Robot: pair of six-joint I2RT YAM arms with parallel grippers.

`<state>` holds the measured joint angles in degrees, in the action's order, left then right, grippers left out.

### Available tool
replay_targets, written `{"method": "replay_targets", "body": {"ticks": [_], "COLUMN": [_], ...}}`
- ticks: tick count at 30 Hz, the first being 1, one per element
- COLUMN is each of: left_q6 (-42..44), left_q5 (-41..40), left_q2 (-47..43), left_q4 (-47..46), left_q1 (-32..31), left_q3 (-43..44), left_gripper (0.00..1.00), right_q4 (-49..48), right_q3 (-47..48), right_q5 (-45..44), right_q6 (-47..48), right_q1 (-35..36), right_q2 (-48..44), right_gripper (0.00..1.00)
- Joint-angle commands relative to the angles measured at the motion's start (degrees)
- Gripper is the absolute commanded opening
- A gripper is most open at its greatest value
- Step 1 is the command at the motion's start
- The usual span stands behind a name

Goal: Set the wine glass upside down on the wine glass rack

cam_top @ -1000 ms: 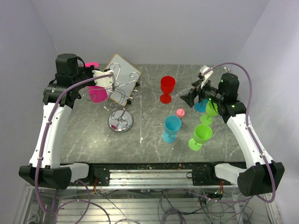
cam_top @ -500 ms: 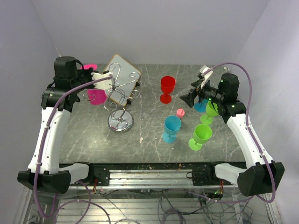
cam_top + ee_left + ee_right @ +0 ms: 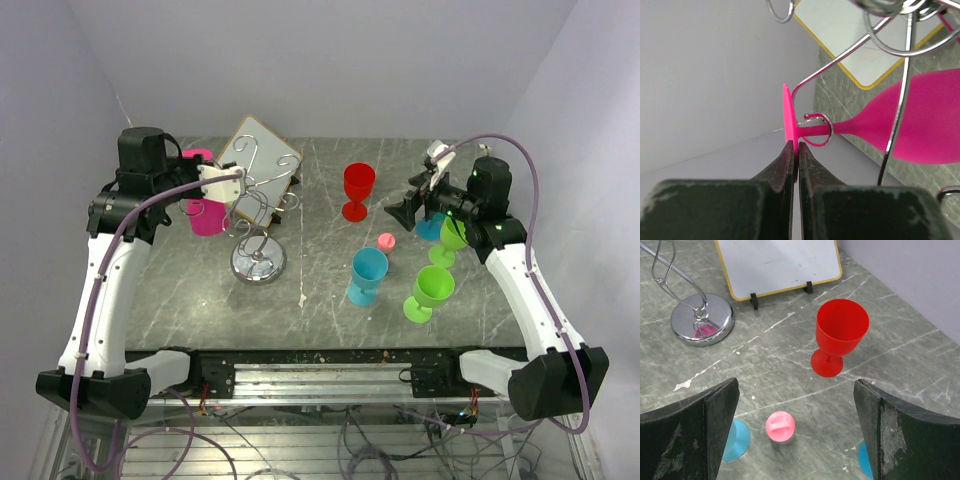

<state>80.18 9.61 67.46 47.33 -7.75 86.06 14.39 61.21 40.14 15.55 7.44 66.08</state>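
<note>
A pink wine glass [image 3: 207, 215] hangs bowl-down at the left side of the silver wire wine glass rack [image 3: 258, 215]. My left gripper [image 3: 203, 172] is shut on the glass's flat foot. In the left wrist view the fingertips [image 3: 789, 152] pinch the thin pink foot [image 3: 789, 112], and the stem sits inside a curled hook [image 3: 818, 130] of the rack, with the bowl [image 3: 927, 125] beyond it. My right gripper [image 3: 418, 206] hovers open over the table's right side, its jaws wide apart [image 3: 796, 387] with nothing between them.
A white board [image 3: 262, 160] leans behind the rack, whose shiny round base [image 3: 258, 262] rests on the table. A red glass [image 3: 358, 190], two blue glasses [image 3: 367, 275], two green glasses [image 3: 430, 292] and a small pink cap [image 3: 386, 241] stand at centre and right.
My left arm has shifted the pink glass slightly down and toward the near side by the rack's left arm. The right arm has not moved.
</note>
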Motion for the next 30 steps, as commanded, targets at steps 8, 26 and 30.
{"method": "replay_targets", "body": {"ticks": [8, 26, 30], "left_q6": [2.41, 1.72, 2.19], "left_q5": [2.88, 3.58, 2.36], "left_q2": [-1.95, -4.12, -4.71], "left_q4": [2.52, 4.35, 5.18], "left_q1": [-0.86, -0.82, -0.86], "left_q3": [-2.46, -3.88, -3.63], "left_gripper": [0.17, 0.36, 0.41], "right_q4": [-0.56, 7.13, 11.86], "right_q3": [-0.15, 3.96, 5.03], "right_q5": [0.71, -4.84, -4.68], "right_q6": [0.66, 8.1, 10.75], "right_q1": [-0.32, -0.41, -0.28], "right_q2": [1.11, 1.18, 1.27], "right_gripper": [0.98, 0.99, 0.99]}}
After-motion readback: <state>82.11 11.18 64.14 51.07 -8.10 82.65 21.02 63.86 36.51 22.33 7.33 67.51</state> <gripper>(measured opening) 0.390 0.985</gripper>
